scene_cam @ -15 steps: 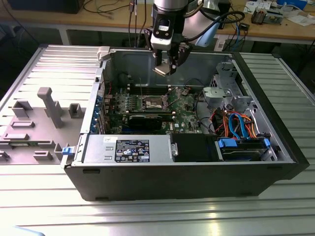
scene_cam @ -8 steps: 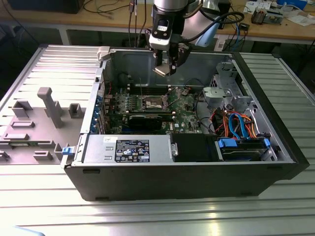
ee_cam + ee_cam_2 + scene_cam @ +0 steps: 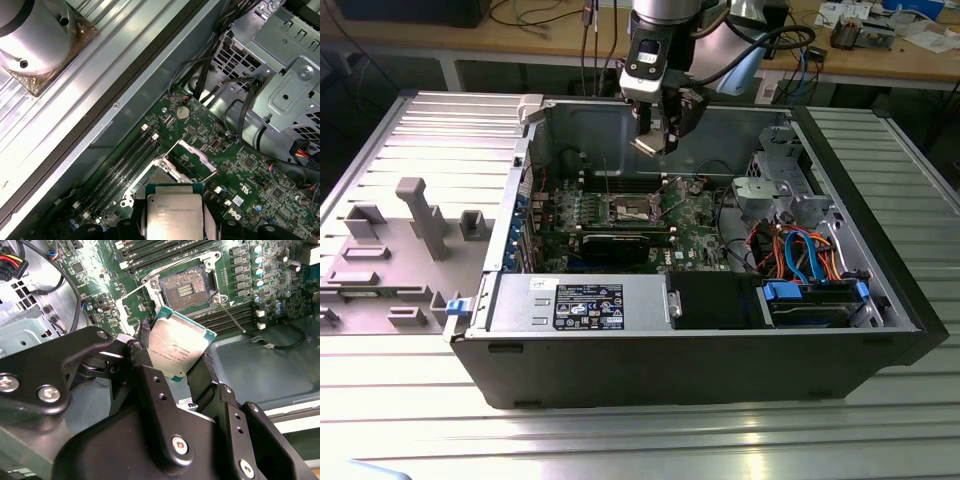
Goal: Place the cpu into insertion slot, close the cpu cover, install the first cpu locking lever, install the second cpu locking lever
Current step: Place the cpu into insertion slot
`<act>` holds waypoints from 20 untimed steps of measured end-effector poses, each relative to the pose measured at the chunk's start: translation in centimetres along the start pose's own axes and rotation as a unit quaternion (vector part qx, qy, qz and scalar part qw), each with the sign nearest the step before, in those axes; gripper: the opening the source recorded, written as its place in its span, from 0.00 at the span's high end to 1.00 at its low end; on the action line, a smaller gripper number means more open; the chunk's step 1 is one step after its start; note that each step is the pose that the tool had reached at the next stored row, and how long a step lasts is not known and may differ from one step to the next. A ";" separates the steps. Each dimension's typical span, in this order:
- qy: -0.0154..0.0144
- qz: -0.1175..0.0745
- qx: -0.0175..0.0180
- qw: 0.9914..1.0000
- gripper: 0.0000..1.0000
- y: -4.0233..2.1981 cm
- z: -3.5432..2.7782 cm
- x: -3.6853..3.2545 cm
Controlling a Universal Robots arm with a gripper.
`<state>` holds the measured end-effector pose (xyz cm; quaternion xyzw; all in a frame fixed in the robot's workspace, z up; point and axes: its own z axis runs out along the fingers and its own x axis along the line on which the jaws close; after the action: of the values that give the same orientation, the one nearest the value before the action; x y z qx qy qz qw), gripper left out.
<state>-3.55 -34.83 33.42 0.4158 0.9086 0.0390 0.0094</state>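
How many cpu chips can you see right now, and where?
1: the cpu, held in the pincer above the motherboard, not yet in the empty insertion slot.

Exterior view looks down from a raised spot at mid range, taking in the whole open computer case (image 3: 670, 370) and the table (image 3: 620, 440) around it. Both wrist views sit close above the circuit board (image 3: 80, 270) (image 3: 250, 175), aimed down from different sides. They share the held chip (image 3: 179, 347) (image 3: 174, 215) and the socket (image 3: 186, 287) (image 3: 159, 176).

Matte black fingers (image 3: 150, 385) with silver screws (image 3: 180, 444) join a silver round wrist (image 3: 35, 35) trailing black cables (image 3: 790, 42).
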 end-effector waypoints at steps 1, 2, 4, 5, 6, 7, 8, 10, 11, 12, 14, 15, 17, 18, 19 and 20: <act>0.000 0.002 0.000 1.000 0.46 0.00 0.01 0.00; 0.000 0.005 0.000 1.000 0.46 0.00 0.01 0.00; -0.001 0.008 0.000 1.000 0.46 0.00 0.02 0.00; -0.001 0.008 0.000 1.000 0.46 0.00 0.02 0.00; -0.001 0.008 0.000 1.000 0.46 0.00 0.02 0.00; -0.001 0.008 0.000 1.000 0.46 0.00 0.02 0.00; -0.001 0.008 0.000 1.000 0.46 0.00 0.02 0.00; -0.001 0.008 0.000 1.000 0.46 0.00 0.02 0.00; -0.001 0.008 0.000 1.000 0.46 0.00 0.02 0.00; -0.001 0.008 0.000 1.000 0.46 0.00 0.02 0.00; -0.001 0.008 0.000 1.000 0.46 0.00 0.02 0.00; -0.001 0.008 0.000 1.000 0.46 0.00 0.02 0.00; -0.001 0.009 0.000 1.000 0.46 0.00 0.02 0.00; -0.001 0.011 0.000 1.000 0.46 0.00 0.04 0.00; -0.001 0.014 0.000 1.000 0.46 0.00 0.07 0.00; -0.003 0.021 0.001 1.000 0.46 -0.01 0.17 0.00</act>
<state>-3.55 -34.82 33.25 0.4352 0.8995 0.0376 0.0107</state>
